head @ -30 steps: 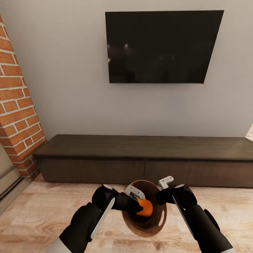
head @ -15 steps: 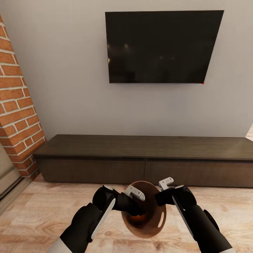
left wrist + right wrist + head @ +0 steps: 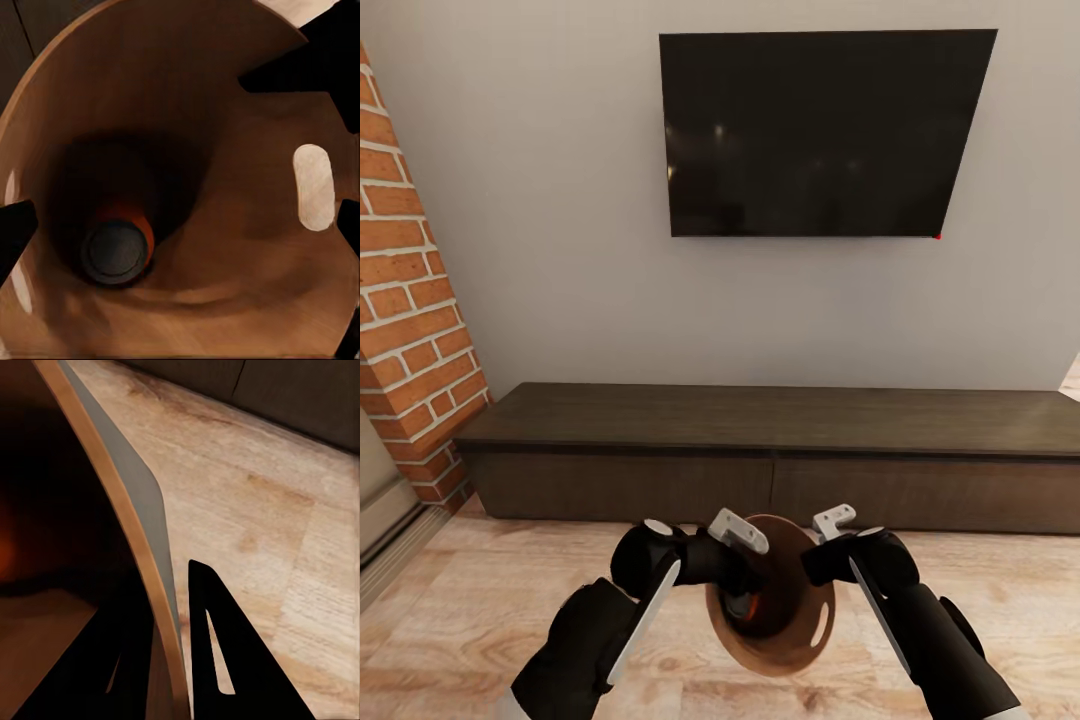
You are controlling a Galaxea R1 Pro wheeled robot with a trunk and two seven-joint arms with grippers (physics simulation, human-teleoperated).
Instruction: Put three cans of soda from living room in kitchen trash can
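The tash can hangs tilted in front of me, its coppery inside facing the head camera. My right gripper is shut on its rim, one finger outside the wall and one inside. An orange can of soda with a grey top lies at the bottom of the bin, seen as an orange glimpse from the head. My left gripper hovers open at the bin's mouth, its dark fingertips spread wide and holding nothing. An oval handle cut-out shows in the wall.
Ahead stands a long low dark wood cabinet against a grey wall, with a black TV above it. A brick column rises at the left. Warm plank floor lies under my arms.
The orange can left my left gripper and dropped to the bottom of the bin. The left gripper then drew back slightly to the left. The right arm and bin held still.
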